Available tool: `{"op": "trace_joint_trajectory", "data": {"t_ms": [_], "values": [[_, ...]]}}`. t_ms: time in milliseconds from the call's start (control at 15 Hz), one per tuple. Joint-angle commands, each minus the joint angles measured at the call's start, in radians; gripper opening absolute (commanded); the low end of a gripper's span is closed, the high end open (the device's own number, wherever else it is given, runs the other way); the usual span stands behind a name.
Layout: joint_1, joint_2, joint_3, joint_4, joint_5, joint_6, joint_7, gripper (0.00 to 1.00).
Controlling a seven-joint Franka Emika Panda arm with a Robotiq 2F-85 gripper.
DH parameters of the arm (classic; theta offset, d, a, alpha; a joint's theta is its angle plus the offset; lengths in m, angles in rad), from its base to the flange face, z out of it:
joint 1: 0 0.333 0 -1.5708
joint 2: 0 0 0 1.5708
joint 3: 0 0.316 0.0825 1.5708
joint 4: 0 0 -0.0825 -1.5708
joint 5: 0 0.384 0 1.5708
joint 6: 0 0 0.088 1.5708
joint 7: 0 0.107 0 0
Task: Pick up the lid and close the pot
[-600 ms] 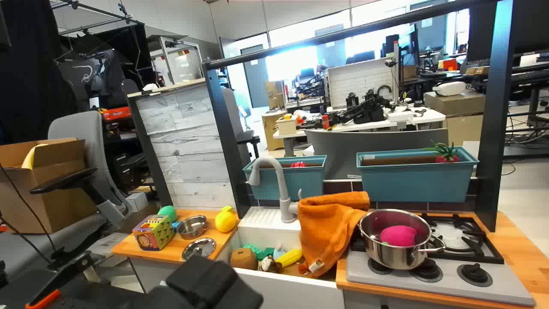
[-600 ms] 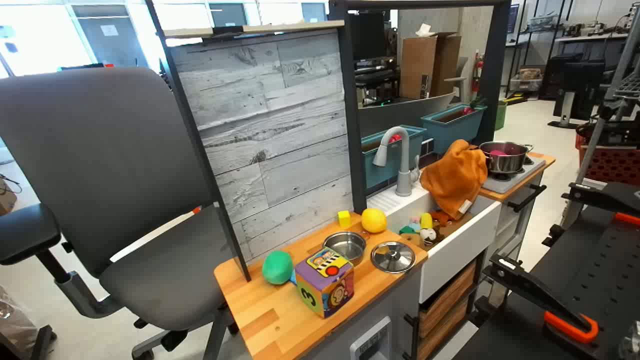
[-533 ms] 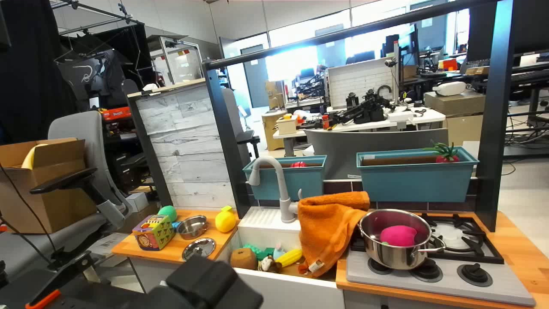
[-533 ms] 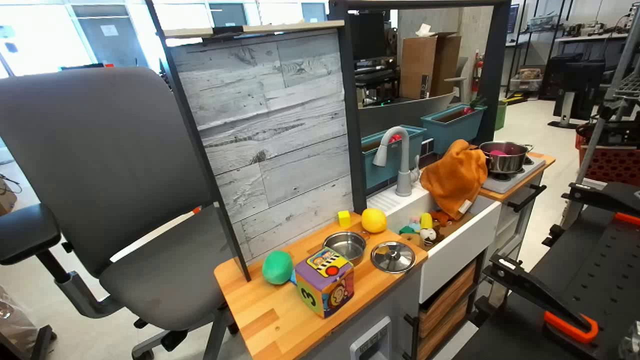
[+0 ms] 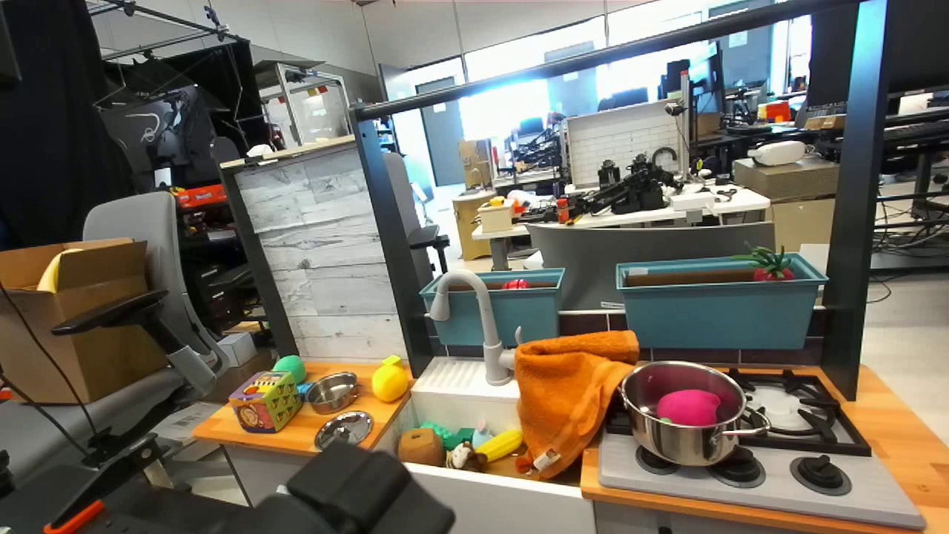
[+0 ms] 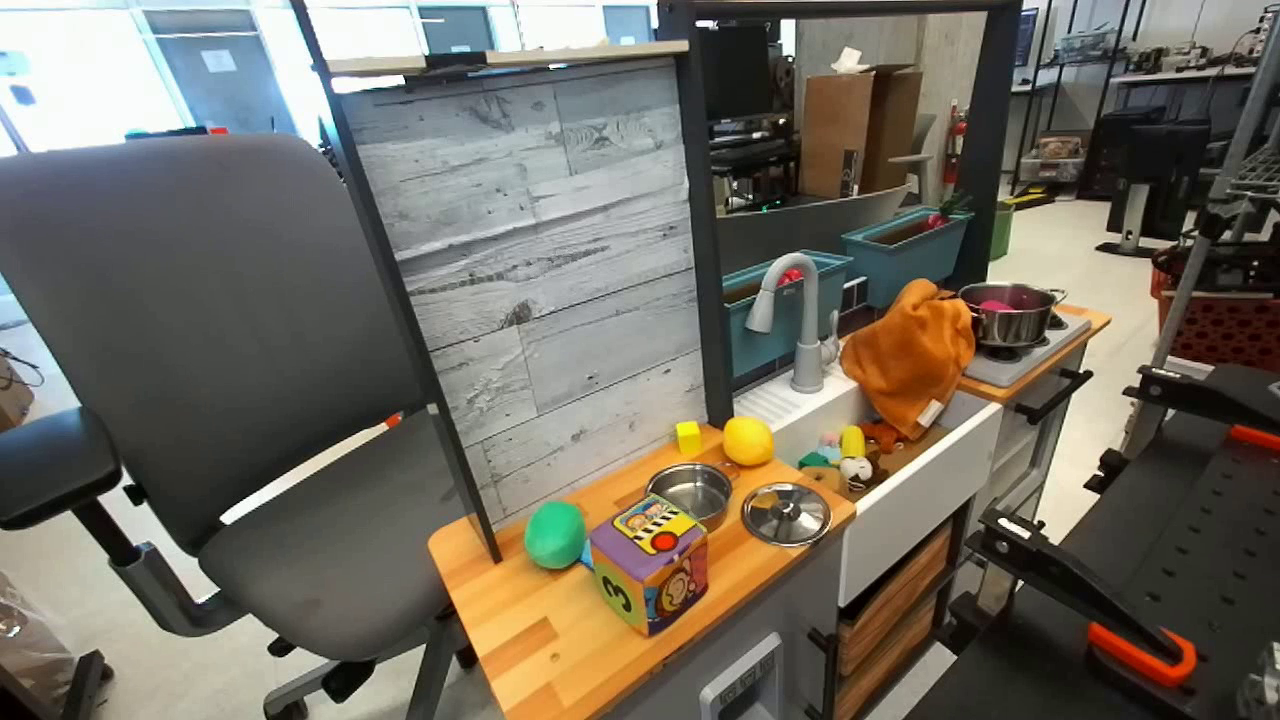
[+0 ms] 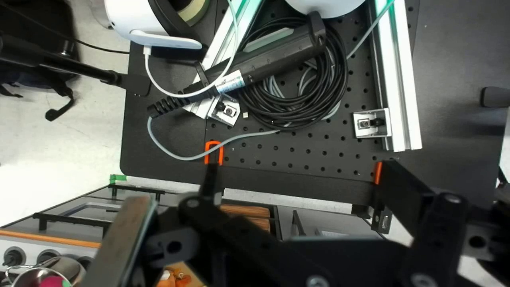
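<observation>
The shiny steel pot stands on the stove with a pink toy inside and its top uncovered. It also shows in an exterior view and at the lower left of the wrist view. The round silver lid lies flat, knob up, on the wooden counter left of the sink; it also shows in an exterior view. My gripper has its fingers wide apart with nothing between them, away from lid and pot. The lid is out of the wrist view.
A small steel pan, a picture cube, a green ball and a lemon share the lid's counter. A grey faucet and orange towel rise between lid and pot. Toys lie in the sink.
</observation>
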State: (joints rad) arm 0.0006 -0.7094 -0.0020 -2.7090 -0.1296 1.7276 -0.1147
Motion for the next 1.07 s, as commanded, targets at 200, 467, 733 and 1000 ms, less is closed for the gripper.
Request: {"op": "trace_joint_trajectory", "data": {"t_ms": [200, 467, 733, 1000], "values": [[0.029, 0.271, -0.018, 0.035, 0.024, 0.417, -0.005, 1.0], [0.076, 0.506, -0.005, 0.108, 0.074, 0.661, -0.054, 1.0], [0.102, 0.767, 0.043, 0.277, 0.089, 0.726, -0.047, 1.0], [0.109, 1.026, 0.077, 0.513, 0.04, 0.695, 0.032, 1.0]]}}
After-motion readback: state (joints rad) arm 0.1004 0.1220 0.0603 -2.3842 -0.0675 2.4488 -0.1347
